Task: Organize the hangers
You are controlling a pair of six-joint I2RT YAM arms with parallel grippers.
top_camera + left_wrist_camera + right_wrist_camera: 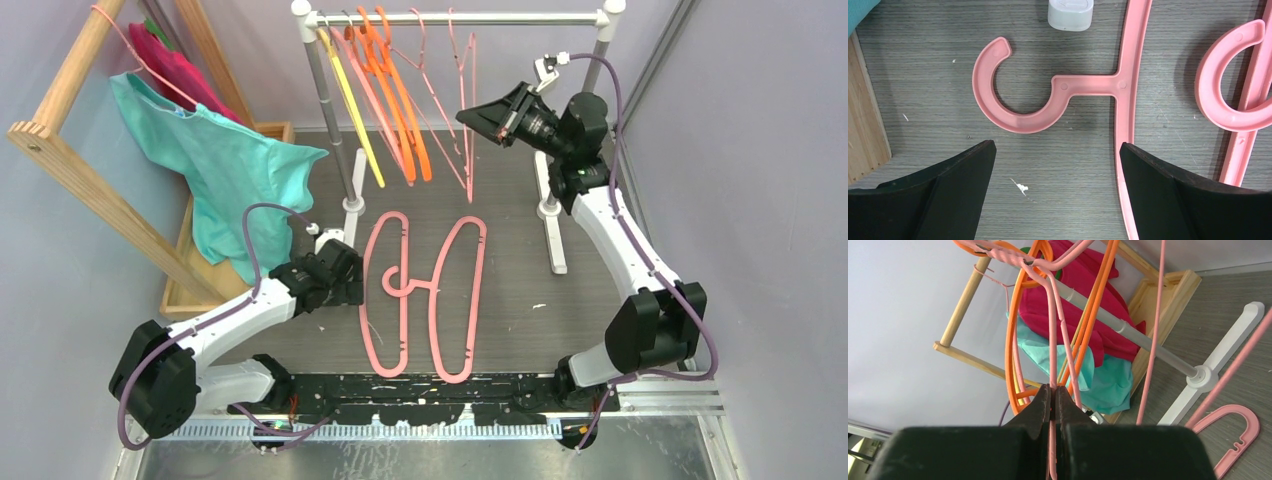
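Pink thin hanger point(1052, 360) hangs near the middle of the rail point(520, 18) — right gripper point(1053, 390) pinched tight on it. Left gripper point(1057, 150) gapes, holding nothing, one hook just ahead of its tips. Two pink hangers point(372, 300) lie flat on the table point(520, 290) — a gap separates them from the rack foot point(555, 250).

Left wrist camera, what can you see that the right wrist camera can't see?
Only the left wrist view: a pink hook lying on the table, seen close up, just ahead of the open left tool.
Only the right wrist view: the right tool shut on a thin pink hanger hanging from the rail, with orange hangers and a magenta garment nearby.
Both: the grey tabletop, some teal cloth, and a flat pink hanger lying down.
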